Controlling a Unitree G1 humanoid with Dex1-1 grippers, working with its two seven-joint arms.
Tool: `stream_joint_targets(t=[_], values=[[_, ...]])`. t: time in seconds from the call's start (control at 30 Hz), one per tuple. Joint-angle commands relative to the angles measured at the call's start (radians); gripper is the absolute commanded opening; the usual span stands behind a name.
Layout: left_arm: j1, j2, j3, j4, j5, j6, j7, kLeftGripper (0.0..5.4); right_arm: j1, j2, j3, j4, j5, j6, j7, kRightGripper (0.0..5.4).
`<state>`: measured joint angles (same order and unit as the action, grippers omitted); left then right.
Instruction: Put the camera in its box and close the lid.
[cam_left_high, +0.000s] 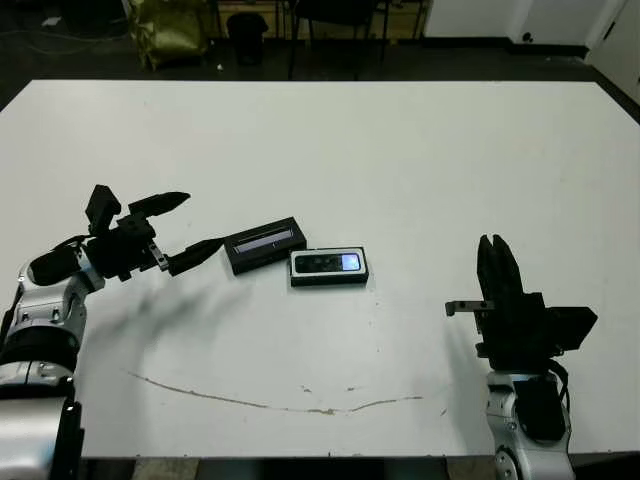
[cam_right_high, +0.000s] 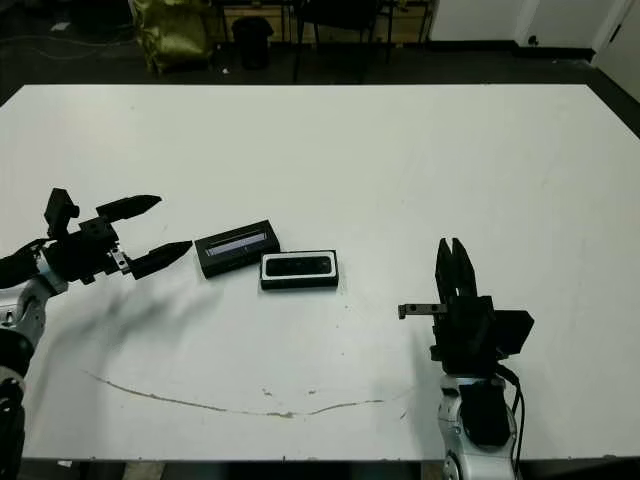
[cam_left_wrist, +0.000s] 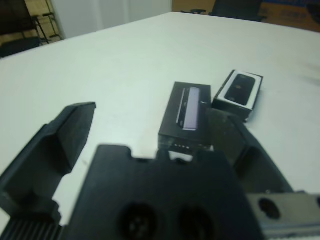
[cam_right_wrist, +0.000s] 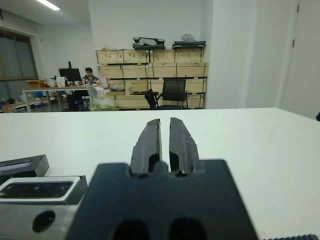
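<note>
One white table (cam_left_high: 400, 150) carries everything, with a thin brownish smear running along its near edge. Two arms reach over it, one from each near corner. The left gripper (cam_left_high: 180, 232) hovers toward the table's left edge with its two black fingers spread wide apart, pointing at the lid's near end and holding nothing. The right gripper (cam_left_high: 497, 262) stands toward the near right corner, its fingers pressed together side by side, also holding nothing, well apart from the box. One lid (cam_left_high: 264, 244) lies near the table's middle, grey strip up, its long axis running left to right with the right end angled slightly toward the far edge. One box (cam_left_high: 329, 266) sits just beside the lid's right end, its long axis parallel to the near edge. One camera (cam_left_high: 328, 264) lies inside the box, lengthwise along it, glossy face up.
</note>
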<state>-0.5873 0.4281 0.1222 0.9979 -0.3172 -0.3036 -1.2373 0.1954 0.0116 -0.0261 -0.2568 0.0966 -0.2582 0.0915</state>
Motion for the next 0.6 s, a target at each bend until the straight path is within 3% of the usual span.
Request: stream_joint_targets(t=[0.03,0.4,0.5,0.6], values=[[-0.037,-0.012,0.027,0.086,-0.016,0.055,-0.062,5.38,0.004,-0.008,-0.004,0.021,-0.002,-0.001,0.001,0.00],[-0.057,-0.012,0.094,0.107,-0.045,0.242,-0.069,5.38,0.002,-0.010,0.009,0.048,-0.002,-0.022,0.004,0.00],[-0.056,-0.006,0.104,0.094,-0.046,0.268,-0.077,5.38,0.008,-0.004,0.019,0.036,-0.009,-0.004,-0.005,0.00],[-0.054,-0.006,0.107,0.080,-0.045,0.282,-0.081,5.38,0.000,-0.006,0.023,0.061,-0.003,-0.031,0.007,0.00]])
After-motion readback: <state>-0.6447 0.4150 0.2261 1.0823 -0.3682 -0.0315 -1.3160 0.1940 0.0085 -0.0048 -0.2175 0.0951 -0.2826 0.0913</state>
